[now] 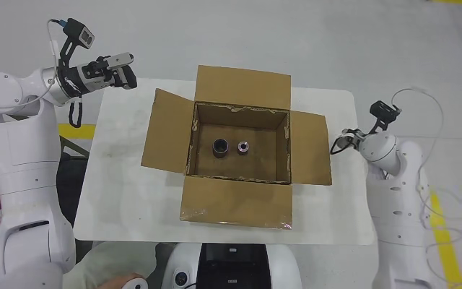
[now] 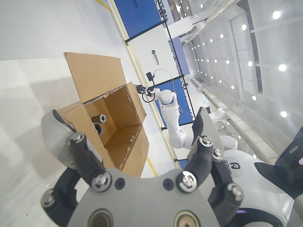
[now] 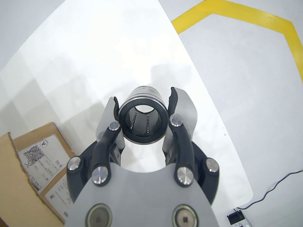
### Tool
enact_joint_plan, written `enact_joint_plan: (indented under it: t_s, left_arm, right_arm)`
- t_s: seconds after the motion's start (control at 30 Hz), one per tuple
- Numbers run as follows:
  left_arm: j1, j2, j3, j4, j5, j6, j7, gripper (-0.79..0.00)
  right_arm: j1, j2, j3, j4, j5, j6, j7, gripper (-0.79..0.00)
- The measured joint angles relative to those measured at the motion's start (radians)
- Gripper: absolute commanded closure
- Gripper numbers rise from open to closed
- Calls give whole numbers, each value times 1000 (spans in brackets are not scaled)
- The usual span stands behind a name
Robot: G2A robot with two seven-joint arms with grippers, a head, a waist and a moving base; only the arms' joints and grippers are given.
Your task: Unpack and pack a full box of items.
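Observation:
An open cardboard box (image 1: 240, 148) stands mid-table with its four flaps spread. Inside lie two metal cylinders, a dark bearing (image 1: 219, 148) and a smaller silver part (image 1: 242, 147); both also appear inside the box (image 2: 111, 109) in the left wrist view. My left gripper (image 1: 124, 71) hangs open above the table's far left corner, with nothing between its fingers (image 2: 201, 128). My right gripper (image 3: 144, 109) is shut on a steel linear bearing (image 3: 142, 121) with a black rim, held above the table's right edge beside the box's right flap (image 1: 312, 148).
The white table (image 1: 123, 195) has free room left of the box and along its right edge. A labelled side of the box (image 3: 45, 164) lies close to my right gripper. Yellow floor lines (image 3: 236, 8) and a cable (image 3: 272, 190) lie beyond the table.

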Motion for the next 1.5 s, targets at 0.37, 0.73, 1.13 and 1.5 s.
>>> enact_joint_plan:
  t_s: [0.37, 0.73, 1.13, 1.5]
  left_arm:
    - [0, 0, 0, 0, 0, 0, 0, -785]
    - [0, 0, 0, 0, 0, 0, 0, -785]
    - [0, 0, 0, 0, 0, 0, 0, -785]
    - [0, 0, 0, 0, 0, 0, 0, -785]
  right_arm:
    - [20, -2, -18, 94, 12, 8, -43, 0]
    - [29, -1, -26, 144, 16, 15, -71, -157]
    - [43, -1, -39, 158, 13, 21, -72, -526]
    - [-25, 9, 18, -26, 2, 62, -76, -591]
